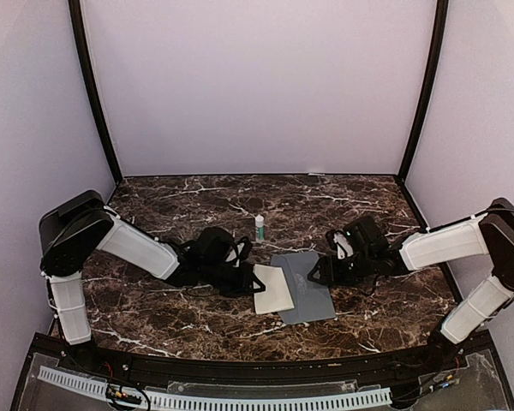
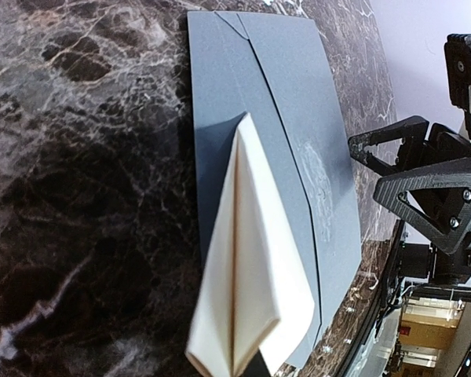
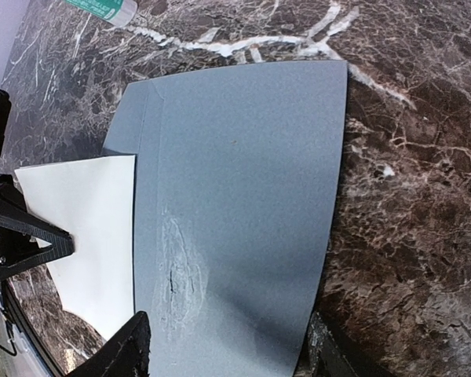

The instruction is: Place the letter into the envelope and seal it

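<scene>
The slate-grey envelope (image 1: 307,289) lies flat on the marble table, its pale smear (image 3: 173,271) facing up. The cream folded letter (image 1: 272,288) overlaps the envelope's left side. My left gripper (image 1: 244,281) is shut on the letter's left edge. In the left wrist view the letter (image 2: 251,267) tilts down so its far corner touches the envelope (image 2: 298,133) near a crease. My right gripper (image 1: 322,272) hovers open over the envelope's right part. Its fingertips (image 3: 129,349) are close to the envelope (image 3: 243,173), and I cannot tell if they touch it.
A small glue stick (image 1: 259,226) with a green label stands just behind the envelope, and it also shows in the right wrist view (image 3: 102,8). Pale walls enclose the table on three sides. The dark front rail (image 1: 257,368) runs along the near edge.
</scene>
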`<state>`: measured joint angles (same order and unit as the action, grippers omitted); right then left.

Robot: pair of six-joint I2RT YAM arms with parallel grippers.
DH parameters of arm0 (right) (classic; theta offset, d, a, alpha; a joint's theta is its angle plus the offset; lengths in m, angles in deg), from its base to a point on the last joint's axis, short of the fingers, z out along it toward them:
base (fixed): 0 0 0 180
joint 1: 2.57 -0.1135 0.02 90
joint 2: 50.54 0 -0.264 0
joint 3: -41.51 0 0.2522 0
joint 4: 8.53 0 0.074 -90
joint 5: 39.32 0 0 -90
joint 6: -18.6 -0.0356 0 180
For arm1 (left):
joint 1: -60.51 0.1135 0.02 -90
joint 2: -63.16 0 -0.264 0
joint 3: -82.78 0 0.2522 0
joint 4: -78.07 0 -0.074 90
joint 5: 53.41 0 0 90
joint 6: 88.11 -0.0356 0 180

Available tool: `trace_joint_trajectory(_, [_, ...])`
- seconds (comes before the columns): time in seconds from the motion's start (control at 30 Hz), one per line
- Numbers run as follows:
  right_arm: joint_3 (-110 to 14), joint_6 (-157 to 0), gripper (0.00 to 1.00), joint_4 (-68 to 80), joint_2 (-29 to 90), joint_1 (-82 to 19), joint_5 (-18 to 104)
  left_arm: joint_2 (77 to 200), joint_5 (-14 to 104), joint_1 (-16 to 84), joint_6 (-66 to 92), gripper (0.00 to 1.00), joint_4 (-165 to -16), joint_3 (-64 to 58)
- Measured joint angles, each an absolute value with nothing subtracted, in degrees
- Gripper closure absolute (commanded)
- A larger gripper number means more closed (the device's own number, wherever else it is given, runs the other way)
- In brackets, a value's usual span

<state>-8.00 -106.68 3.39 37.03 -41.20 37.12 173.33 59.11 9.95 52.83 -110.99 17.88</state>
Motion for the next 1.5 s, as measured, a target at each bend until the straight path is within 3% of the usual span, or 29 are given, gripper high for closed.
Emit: trace_joint_trajectory(1.5, [-8.0, -110.9, 0.36, 1.1, 38.1, -44.4, 33.8, 177.9, 62.7, 9.4, 53.3, 1.0, -112.9, 14.1])
